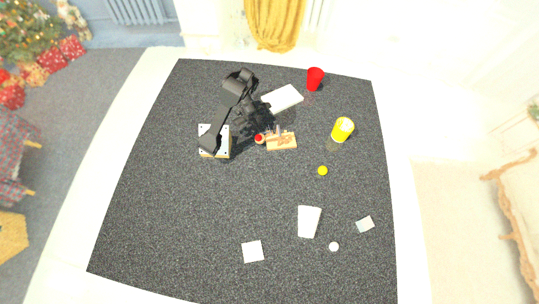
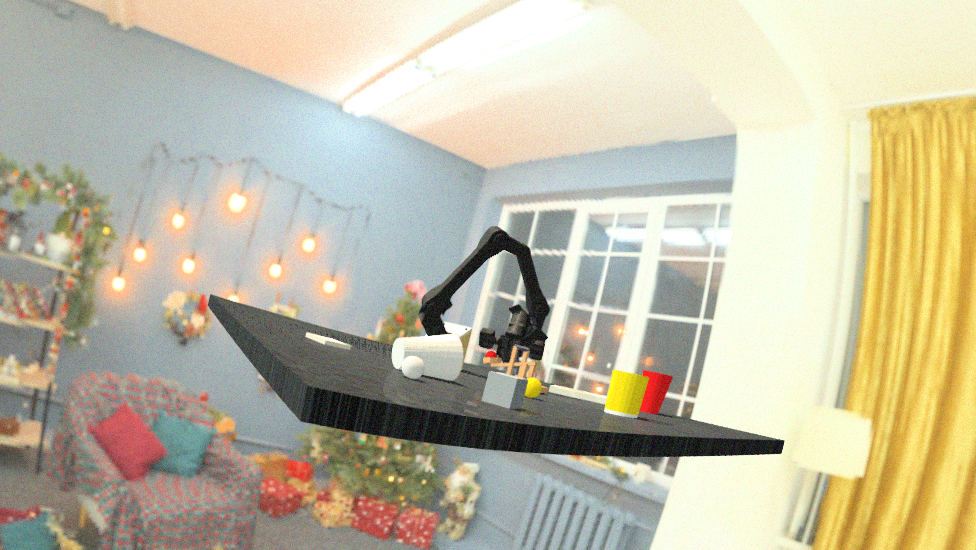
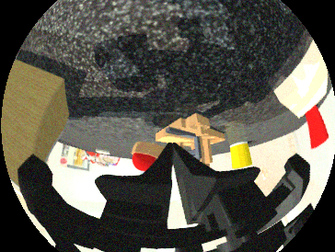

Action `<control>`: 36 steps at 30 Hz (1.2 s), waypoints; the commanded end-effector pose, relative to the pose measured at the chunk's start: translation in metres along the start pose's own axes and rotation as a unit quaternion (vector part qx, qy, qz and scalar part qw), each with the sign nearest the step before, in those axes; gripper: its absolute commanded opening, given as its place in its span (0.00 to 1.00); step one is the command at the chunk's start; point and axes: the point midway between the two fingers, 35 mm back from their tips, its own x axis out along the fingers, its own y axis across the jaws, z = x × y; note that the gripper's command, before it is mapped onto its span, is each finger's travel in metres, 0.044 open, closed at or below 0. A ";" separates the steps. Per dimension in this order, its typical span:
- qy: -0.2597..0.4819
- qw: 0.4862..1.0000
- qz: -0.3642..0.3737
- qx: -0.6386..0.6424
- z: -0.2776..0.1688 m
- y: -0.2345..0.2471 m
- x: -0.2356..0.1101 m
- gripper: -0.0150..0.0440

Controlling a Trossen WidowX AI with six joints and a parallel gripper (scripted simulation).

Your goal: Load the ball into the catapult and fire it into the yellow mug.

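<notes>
The red ball sits in the round cup at the arm end of the wooden catapult. The cup end faces the robot's base, and the catapult's other end points to the mug's side. The yellow mug stands upright beyond that end. My gripper is shut and empty, its tips together. It hangs low beside the catapult, on the side of the white slab, near the cup. Whether the tips touch the catapult cannot be told.
A red cup stands beyond the white slab. A yellow ball lies near the mug. A white cylinder, white ball, grey block and white square lie farther off.
</notes>
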 end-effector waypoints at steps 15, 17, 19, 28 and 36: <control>0.005 1.000 0.000 -0.006 0.026 0.006 0.031 0.25; 0.005 1.000 0.000 -0.006 0.026 0.006 0.031 0.25; 0.004 1.000 0.000 -0.006 0.025 0.004 0.029 0.25; -0.001 0.999 -0.026 -0.036 -0.019 -0.025 -0.090 0.25; -0.011 0.999 -0.032 -0.012 -0.016 -0.031 -0.080 0.43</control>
